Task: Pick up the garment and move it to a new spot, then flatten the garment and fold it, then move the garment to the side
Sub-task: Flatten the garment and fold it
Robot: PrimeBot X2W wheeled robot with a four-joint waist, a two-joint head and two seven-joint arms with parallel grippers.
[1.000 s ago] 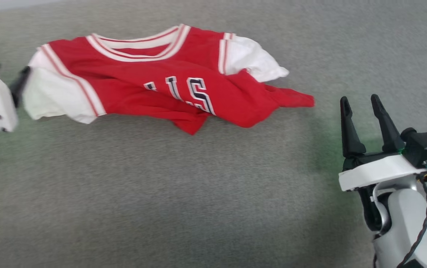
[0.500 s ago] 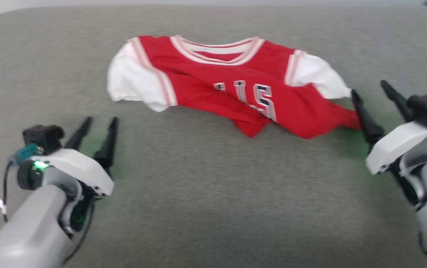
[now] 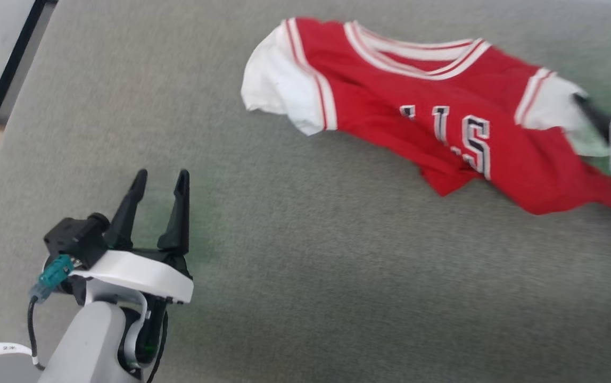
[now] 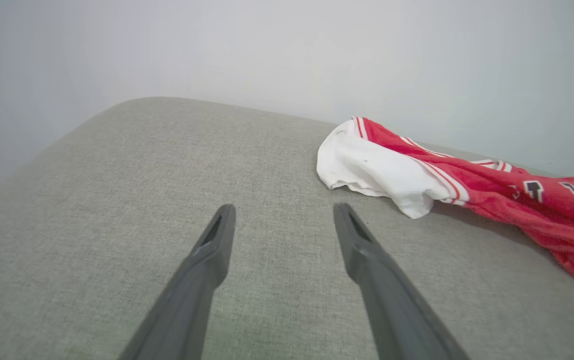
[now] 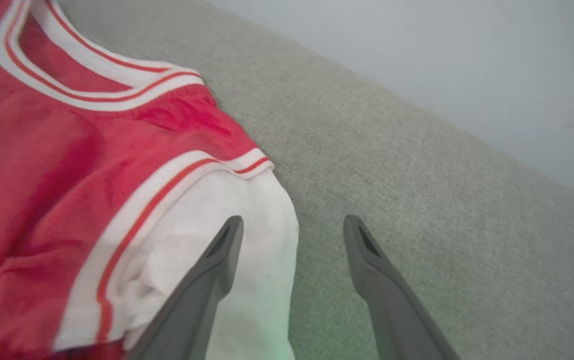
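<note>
Red sports jersey with white sleeves and black letters (image 3: pixel 390 101) lies crumpled on the grey cloth cushion (image 3: pixel 305 276). The right gripper (image 5: pixel 293 221) is wide open, with one dark finger over a white sleeve. The left gripper (image 3: pixel 162 174) is open too, empty, well apart from it.

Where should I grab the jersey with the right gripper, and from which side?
Take the white flap beyond the striped armhole trim at the right end of the garment. Come in from its outer edge: the right gripper is open, and that free, loosely bunched edge lines up between its fingers, so it likely pinches cleanly.
</note>
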